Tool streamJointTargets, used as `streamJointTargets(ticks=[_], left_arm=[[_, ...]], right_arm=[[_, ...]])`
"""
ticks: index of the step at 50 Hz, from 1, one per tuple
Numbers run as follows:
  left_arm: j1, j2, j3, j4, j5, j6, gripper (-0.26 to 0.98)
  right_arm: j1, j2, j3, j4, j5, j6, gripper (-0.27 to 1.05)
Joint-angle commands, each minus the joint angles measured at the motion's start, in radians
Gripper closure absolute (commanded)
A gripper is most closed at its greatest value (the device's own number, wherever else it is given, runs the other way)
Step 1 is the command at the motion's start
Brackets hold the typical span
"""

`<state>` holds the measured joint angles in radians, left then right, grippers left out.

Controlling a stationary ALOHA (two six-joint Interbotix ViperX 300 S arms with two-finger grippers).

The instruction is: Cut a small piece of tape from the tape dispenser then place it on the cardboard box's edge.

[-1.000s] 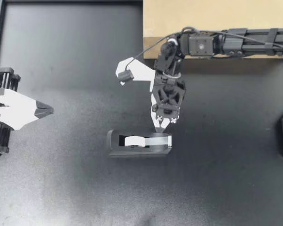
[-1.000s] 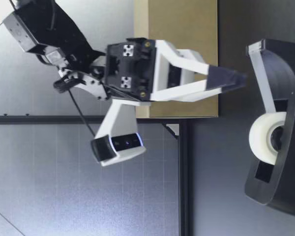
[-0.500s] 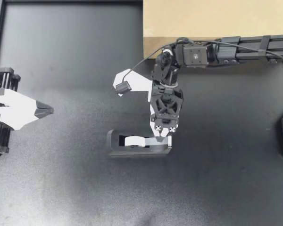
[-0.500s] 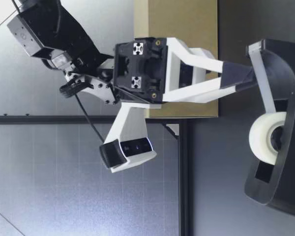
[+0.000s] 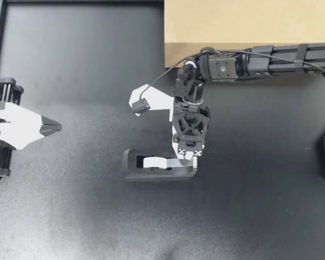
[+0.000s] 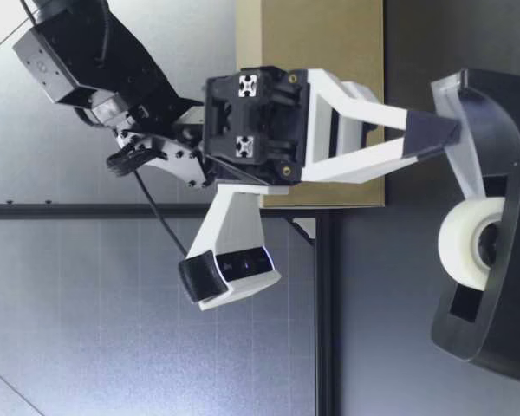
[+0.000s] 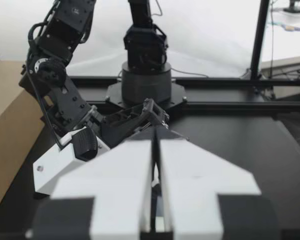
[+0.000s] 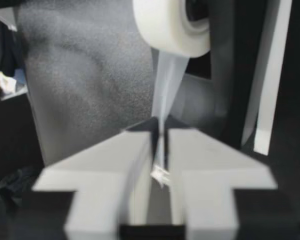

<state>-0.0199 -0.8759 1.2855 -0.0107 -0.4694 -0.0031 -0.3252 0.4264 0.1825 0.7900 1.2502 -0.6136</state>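
Fingers (image 8: 115, 165) of right gripper (image 5: 185, 160) have been lowered onto dispenser (image 5: 132, 173) and are closing on tape (image 8: 166, 80), not yet cut; pulling free judged next. Left gripper (image 5: 53, 128) clenched, empty, well apart.

Black table (image 5: 70, 206), tape dispenser (image 5: 157, 174) mid-table, cardboard box (image 5: 233, 21) at far edge

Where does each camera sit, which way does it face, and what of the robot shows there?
Top view: above the table, looking down; both arms, left gripper, right gripper at the tape dispenser.
Low view: table height, looking across toward the cardboard box; right arm.
Left wrist view: on the left wrist, facing the right arm; own shut fingers.
Right wrist view: on the right wrist, facing the tape roll; own fingers closing on the tape strip.
Shared: low and right wrist views show that roll.
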Motion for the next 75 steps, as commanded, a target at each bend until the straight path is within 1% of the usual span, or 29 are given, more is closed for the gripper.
streamJointTargets(ticks=[1,6,11,20,42,50,61,75], left_arm=[[-0.002,0.005,-0.012,-0.002,-0.009,0.000,0.84],[-0.002,0.005,-0.012,-0.002,-0.009,0.000,0.84],[-0.002,0.005,-0.012,-0.002,-0.009,0.000,0.84],[-0.002,0.005,-0.012,-0.002,-0.009,0.000,0.84],[-0.002,0.005,-0.014,-0.002,-0.009,0.000,0.84],[-0.003,0.005,-0.015,-0.002,-0.008,0.000,0.84],[-0.002,0.005,-0.014,-0.002,-0.009,0.000,0.84],[-0.002,0.005,-0.012,-0.002,-0.008,0.000,0.84]], right_arm=[[0.005,-0.035,-0.026,0.005,-0.003,0.003,0.75],[0.005,-0.043,-0.026,0.006,-0.003,0.009,0.85],[0.005,-0.054,-0.023,0.005,-0.002,0.023,0.89],[0.005,-0.084,-0.005,0.003,0.014,0.034,0.89],[-0.015,-0.186,0.124,-0.002,0.029,0.080,0.89],[-0.026,-0.209,0.153,-0.002,0.025,0.080,0.89],[-0.026,-0.201,0.183,-0.002,0.009,0.077,0.89],[-0.026,-0.187,0.212,-0.017,-0.071,0.071,0.89]])
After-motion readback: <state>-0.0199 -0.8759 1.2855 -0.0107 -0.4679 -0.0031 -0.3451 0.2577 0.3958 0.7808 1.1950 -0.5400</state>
